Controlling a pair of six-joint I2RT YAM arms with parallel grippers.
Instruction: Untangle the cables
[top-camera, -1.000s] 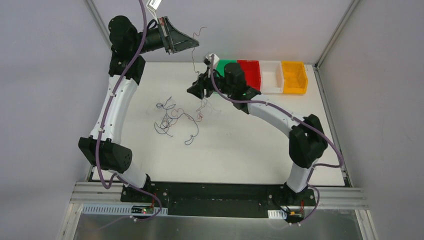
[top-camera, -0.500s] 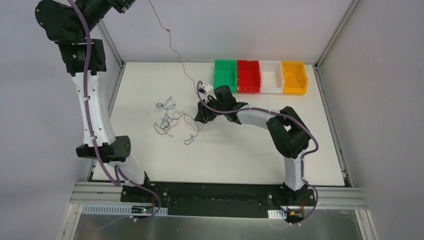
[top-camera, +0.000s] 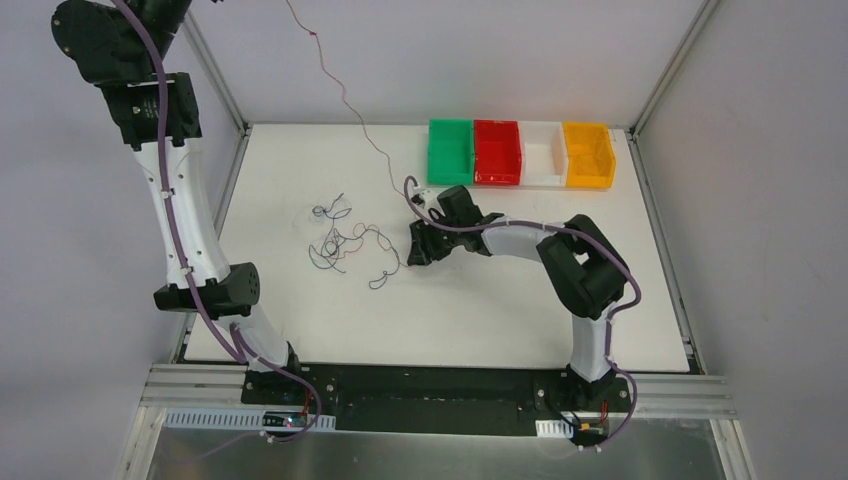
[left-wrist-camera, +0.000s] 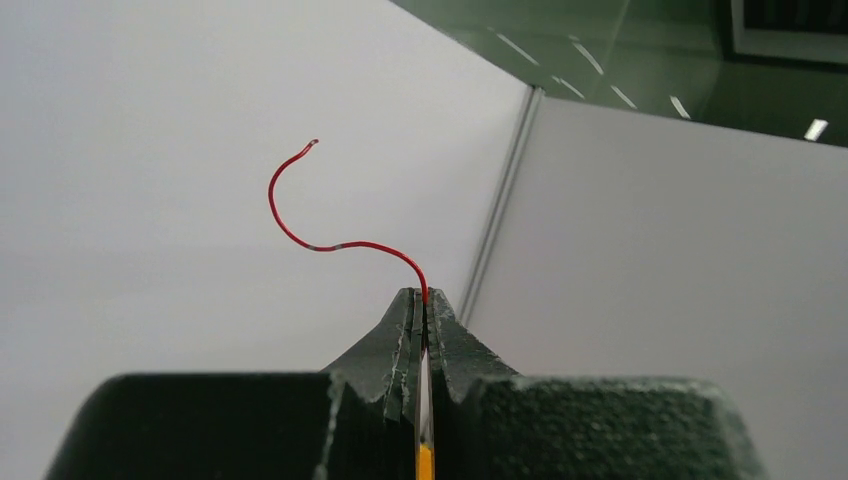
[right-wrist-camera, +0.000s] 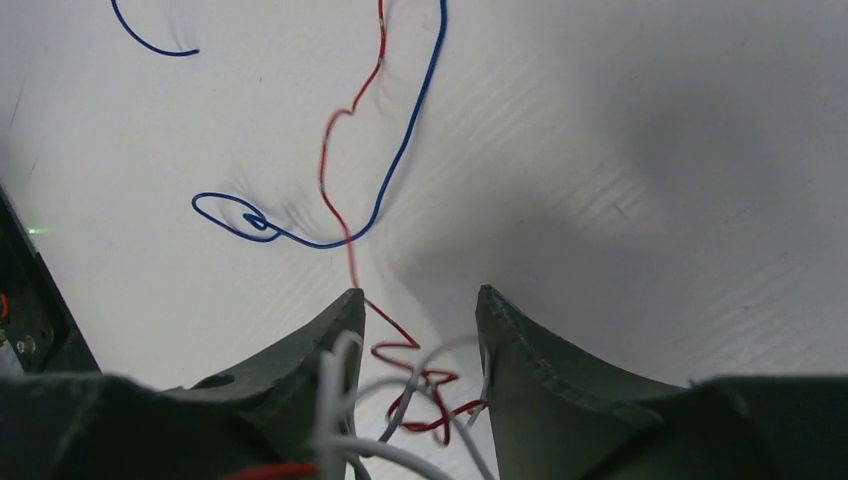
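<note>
Over the last second the left hand (left-wrist-camera: 424, 300), clenched on the red wire (top-camera: 345, 100), has lifted it high above the bench (top-camera: 500, 320), while the right hand (right-wrist-camera: 417, 295), jaws apart, has lowered beside the remaining cables (top-camera: 345, 245); separation judged under way.

We see a white table (top-camera: 480, 310): loose cables (top-camera: 345, 245) lie left of centre, and four coloured bins (top-camera: 497, 150) line its upper edge.
</note>
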